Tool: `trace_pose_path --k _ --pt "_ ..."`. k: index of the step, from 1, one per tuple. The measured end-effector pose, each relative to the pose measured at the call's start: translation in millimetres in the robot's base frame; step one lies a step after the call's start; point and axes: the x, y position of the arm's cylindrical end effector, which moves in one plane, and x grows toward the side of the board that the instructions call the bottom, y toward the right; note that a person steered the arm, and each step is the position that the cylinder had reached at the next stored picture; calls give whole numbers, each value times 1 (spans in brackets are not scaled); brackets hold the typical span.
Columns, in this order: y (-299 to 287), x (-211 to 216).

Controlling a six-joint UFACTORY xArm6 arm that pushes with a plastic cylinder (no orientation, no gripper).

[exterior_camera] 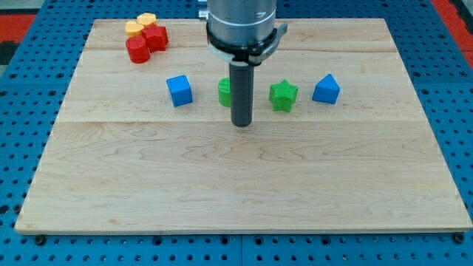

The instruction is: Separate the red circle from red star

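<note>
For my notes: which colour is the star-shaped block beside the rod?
Green star, seen in the camera view.

The board (244,185) is showing as pale wood — planks joined edge to edge, grain running across, smooth with a soft satin sheen. The rod is looking like matt dark plastic or rubber down to the tip (242,125), while the collar (244,33) above it is reading as grey metal with a dull gloss. The red circle (137,50), red star (155,37), blue cube (179,90) and green star (283,95) are appearing as moulded plastic — faintly ribbed, matt to semi-gloss. The surround (29,74) is looking like blue perforated plastic or painted metal.
</note>
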Motion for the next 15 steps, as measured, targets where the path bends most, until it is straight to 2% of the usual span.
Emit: trace_pose_path --k 1,2,3,4,5,6,7,8,9,10,11,12,13,14,15 --pt "41 12" --pt "74 3" --pt "77 -8" --pt "78 15" --pt "28 31" --pt "-108 51" --pt "-231 11" --pt "-282 -49" --pt "-288 -81" --pt "-298 -137" --pt "-268 -159" --pt "-239 -162" --pt "-182 -169" --pt "-150 -157" --pt "-174 -138"
